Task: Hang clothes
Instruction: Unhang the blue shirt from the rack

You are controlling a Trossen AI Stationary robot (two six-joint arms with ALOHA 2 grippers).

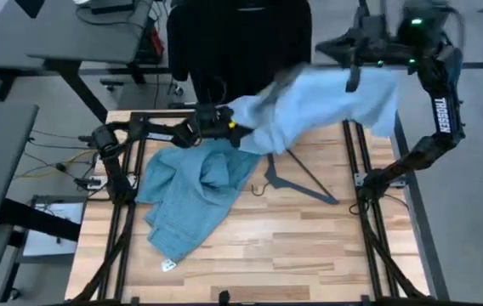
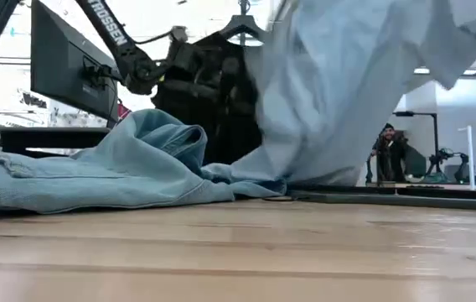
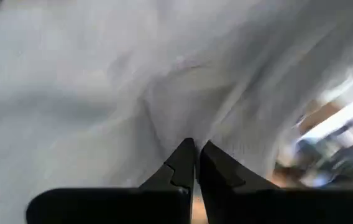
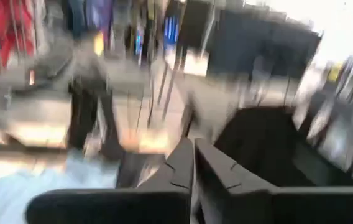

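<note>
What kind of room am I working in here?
Likely a robotics lab or workshop: a wooden table with a metal frame, desks around it, a monitor and a person seated in the open room behind.

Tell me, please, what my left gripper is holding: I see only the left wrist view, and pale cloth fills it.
Observer: The left gripper has its fingers shut on one edge of the pale blue shirt, above the table's back left.
Operator: Where does the rest of it go?
Observer: Its other end flares out toward the back right, and the shirt hangs from the left gripper alone.
Operator: Is a hanger nearby?
Observer: A dark hanger lies on the table, just in front of the shirt; the jeans lie crumpled to its left.
</note>
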